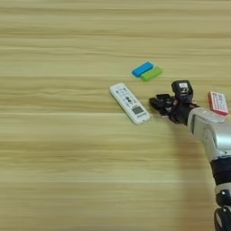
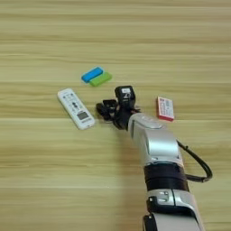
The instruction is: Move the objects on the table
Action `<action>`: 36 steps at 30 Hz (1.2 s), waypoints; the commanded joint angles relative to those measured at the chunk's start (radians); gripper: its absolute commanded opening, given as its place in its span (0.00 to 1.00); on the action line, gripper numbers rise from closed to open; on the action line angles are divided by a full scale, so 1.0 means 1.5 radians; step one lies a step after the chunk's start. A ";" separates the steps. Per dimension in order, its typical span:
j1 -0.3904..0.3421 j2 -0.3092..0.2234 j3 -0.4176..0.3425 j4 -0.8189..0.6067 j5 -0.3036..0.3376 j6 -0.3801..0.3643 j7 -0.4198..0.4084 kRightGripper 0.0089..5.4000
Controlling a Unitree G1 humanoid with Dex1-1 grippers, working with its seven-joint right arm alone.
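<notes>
Where the light, horizontally streaked wood grain of the table [image 1: 54, 171] fills the frame, I see four small items clustered right of centre. A long white remote [image 1: 129, 103], slim and round-ended with rows of buttons and a little screen, lies diagonally just right of the middle. Above it, toward the upper right, a blue block [image 1: 142, 69] and a green block [image 1: 151, 74], both smooth rounded bars, lie side by side and touching. Near the right edge of the left eye view rests a flat red-and-white rectangle [image 2: 165, 108], glossy like a card or small packet. The silver, smooth-shelled forearm rises from the lower right of the frame, a black cable looping beside it in the right eye view. My right gripper [image 2: 108, 110] sits low between the remote and the rectangle, its black fingers pointing left, close to the remote's lower end. I cannot tell whether they are parted or closed, but they do not touch the remote.
</notes>
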 commanded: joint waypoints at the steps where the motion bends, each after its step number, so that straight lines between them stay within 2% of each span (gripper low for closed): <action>1: -0.035 -0.019 -0.004 -0.033 -0.006 -0.026 -0.008 0.80; 11: -0.036 -0.014 -0.017 -0.036 -0.005 -0.042 -0.015 1.00; 26: -0.039 -0.004 -0.048 -0.049 0.013 -0.087 -0.021 1.00; 36: 0.000 0.004 -0.030 -0.146 0.017 -0.101 -0.002 1.00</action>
